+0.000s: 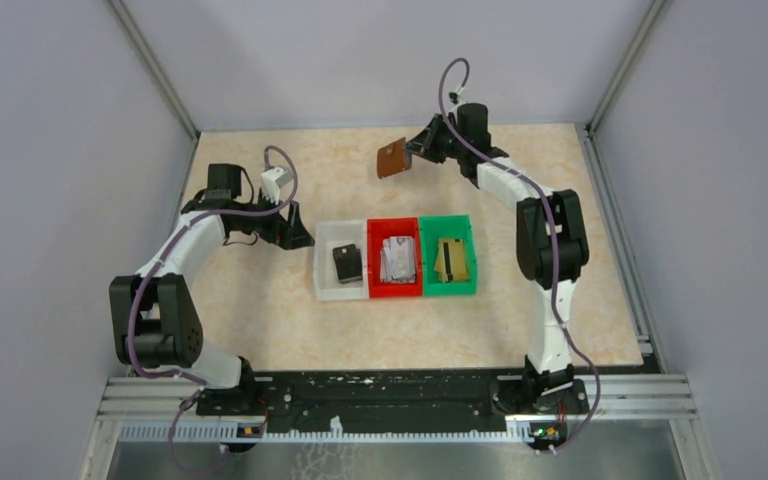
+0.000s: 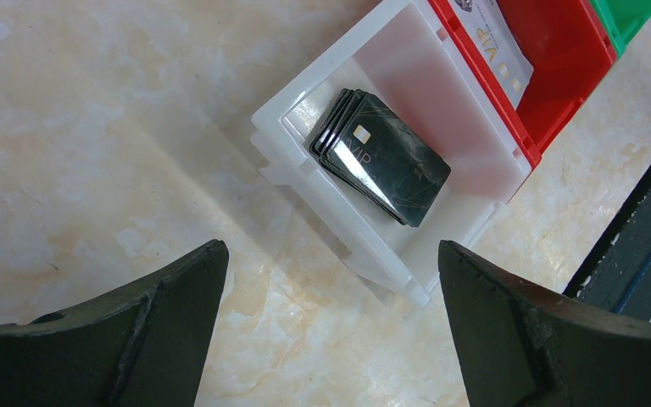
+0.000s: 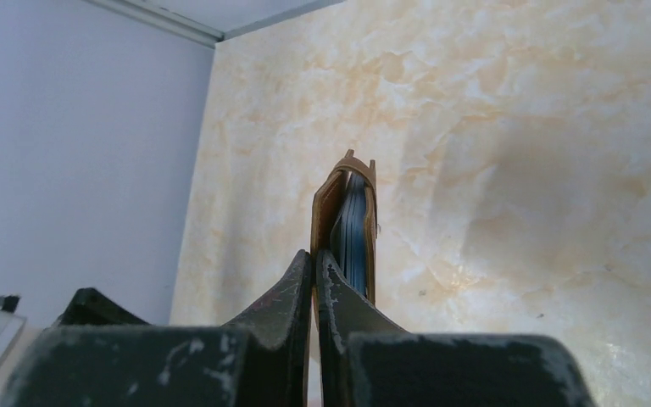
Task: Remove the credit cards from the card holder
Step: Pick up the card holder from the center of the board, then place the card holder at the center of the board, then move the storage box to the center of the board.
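Since credit cards [image 1: 347,263] lie in all three bins, the task looks far along. The left gripper [image 1: 295,232] gapes empty by the white bin [image 1: 322,262] of black ones; the red bin [image 1: 373,264] holds silvery, the green bin [image 1: 470,262] gold. The right gripper [image 1: 418,150] pinches the card holder [image 1: 392,158] aloft, contents unclear.

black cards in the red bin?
No, the black cards lie stacked in the white bin, which stands right beside the red bin.
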### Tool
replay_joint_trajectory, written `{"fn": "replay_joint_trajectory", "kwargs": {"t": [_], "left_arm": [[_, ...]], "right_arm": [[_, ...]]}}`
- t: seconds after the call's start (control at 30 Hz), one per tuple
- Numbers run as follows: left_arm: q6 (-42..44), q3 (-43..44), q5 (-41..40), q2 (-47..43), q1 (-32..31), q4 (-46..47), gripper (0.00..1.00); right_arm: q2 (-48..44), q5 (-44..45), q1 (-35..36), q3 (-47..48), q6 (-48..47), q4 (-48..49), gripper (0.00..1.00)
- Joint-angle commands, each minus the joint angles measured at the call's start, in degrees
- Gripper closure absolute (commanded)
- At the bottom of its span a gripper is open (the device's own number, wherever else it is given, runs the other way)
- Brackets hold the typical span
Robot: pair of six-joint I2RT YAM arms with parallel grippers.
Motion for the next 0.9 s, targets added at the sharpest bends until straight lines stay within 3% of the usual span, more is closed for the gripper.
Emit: {"fn": "replay_joint_trajectory", "kwargs": {"t": [0.0, 0.17, 0.43, 0.57, 0.73, 0.87], "left_arm": [[-0.38, 0.09, 2.35, 0.39, 0.16, -0.39, 0.01], [-0.55, -0.11, 2.04, 0.49, 0.18, -0.26, 0.01], [-3.34, -1.89, -0.61, 1.33, -2.71, 3.48, 0.03], [-6.33, -1.42, -2.24, 4.52, -3.88, 5.15, 0.18], [-9.86, -0.62, -3.24, 8.79, -4.71, 7.34, 0.47], [-13.20, 0.97, -3.72, 12.20, -4.82, 8.92, 0.61]], "right_arm": [[-7.90, -3.18, -0.32, 0.10, -1.68, 0.80, 1.00], [-14.98, -4.50, 0.00, -1.71, -4.26, -4.90, 1.00], [-32.25, -3.94, 1.64, -14.05, -6.05, -9.26, 1.00], [-41.92, -4.52, 1.78, -21.73, -5.65, -10.30, 1.00], [-51.49, -7.30, 2.13, -29.66, -4.38, -12.46, 1.00], [-57.40, -10.11, 2.60, -33.67, -3.12, -14.08, 1.00]]}}
